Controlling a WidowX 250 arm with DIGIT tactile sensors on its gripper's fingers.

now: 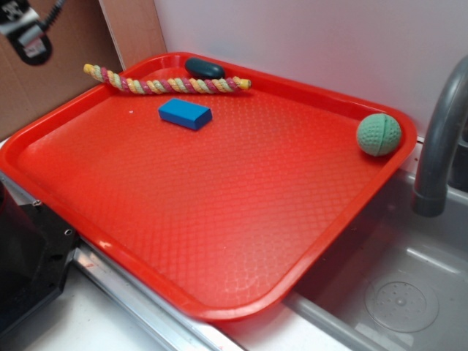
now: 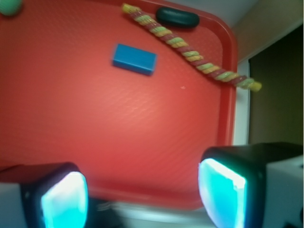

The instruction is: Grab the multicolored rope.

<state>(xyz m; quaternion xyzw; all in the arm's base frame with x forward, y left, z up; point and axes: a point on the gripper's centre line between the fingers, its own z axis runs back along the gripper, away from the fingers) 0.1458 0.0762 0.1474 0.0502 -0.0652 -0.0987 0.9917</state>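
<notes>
Lying far ahead of open claw point(image 2: 142, 197), multicolored rope point(image 2: 190, 48)

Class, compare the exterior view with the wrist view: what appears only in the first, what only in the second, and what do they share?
Only the exterior view shows the grey faucet and the sink beside the tray. Only the wrist view shows both fingers of the open hand, apart above the tray's near edge. Both show the red tray, the multicolored rope, the blue block, the dark oval object and the green ball.
</notes>
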